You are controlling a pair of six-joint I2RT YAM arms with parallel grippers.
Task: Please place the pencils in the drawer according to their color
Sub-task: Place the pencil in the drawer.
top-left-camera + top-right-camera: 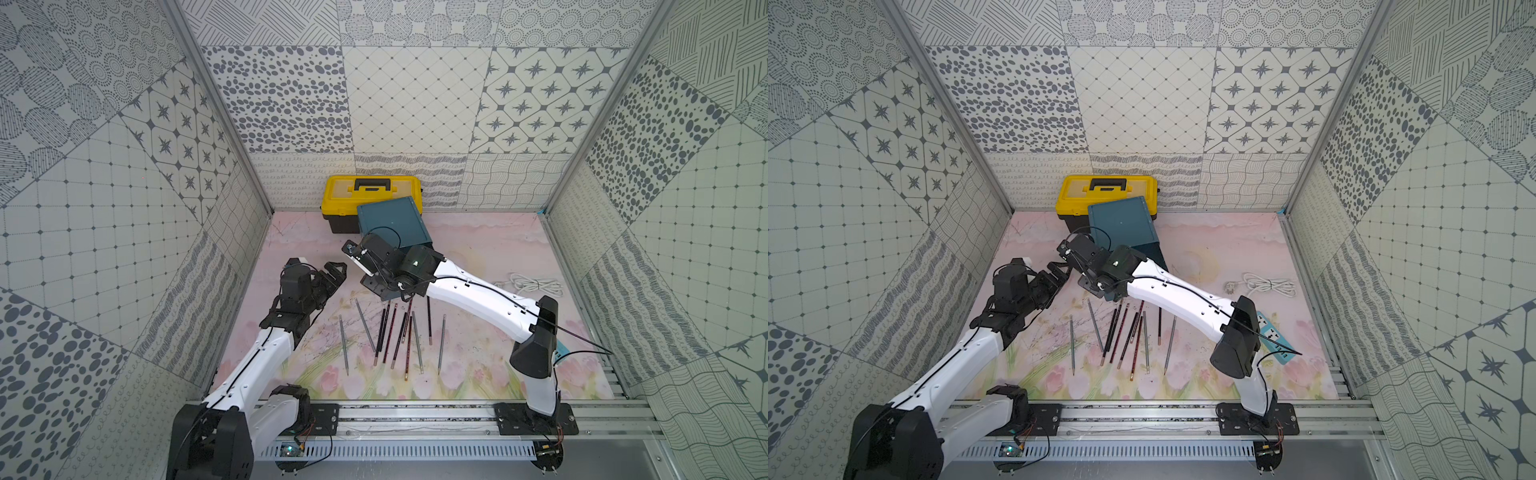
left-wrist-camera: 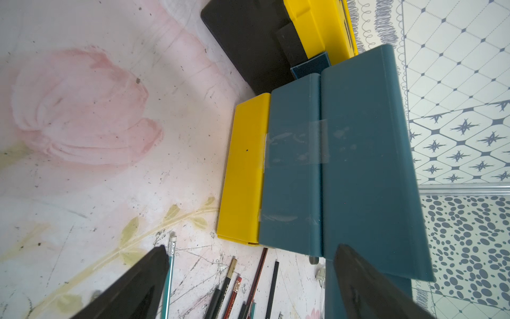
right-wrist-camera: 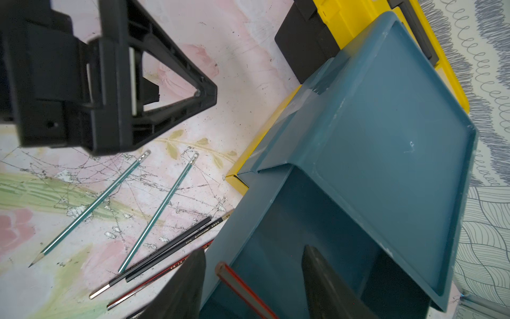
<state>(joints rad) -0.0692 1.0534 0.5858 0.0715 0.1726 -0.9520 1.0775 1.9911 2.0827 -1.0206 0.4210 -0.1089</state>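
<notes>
The drawer (image 1: 390,224) (image 1: 1121,222) is a teal cabinet with a yellow lowest drawer (image 2: 245,171) and its top drawer (image 3: 303,221) pulled out. My right gripper (image 3: 254,251) hangs over that open top drawer with jaws apart. A dark red pencil (image 3: 242,287) lies between the fingers, touching neither. Several pencils (image 1: 390,336) (image 1: 1125,336) (image 2: 271,287) (image 3: 160,204), silver-grey, black and dark red, lie fanned on the mat in front of the cabinet. My left gripper (image 1: 336,270) (image 2: 252,248) (image 3: 165,94) stands open and empty just left of the drawer fronts.
A yellow toolbox (image 1: 372,191) with a black handle stands behind the cabinet, against the back wall. A coiled white cable (image 1: 534,284) and a teal power strip (image 1: 1277,338) lie at the right. Patterned walls close in three sides.
</notes>
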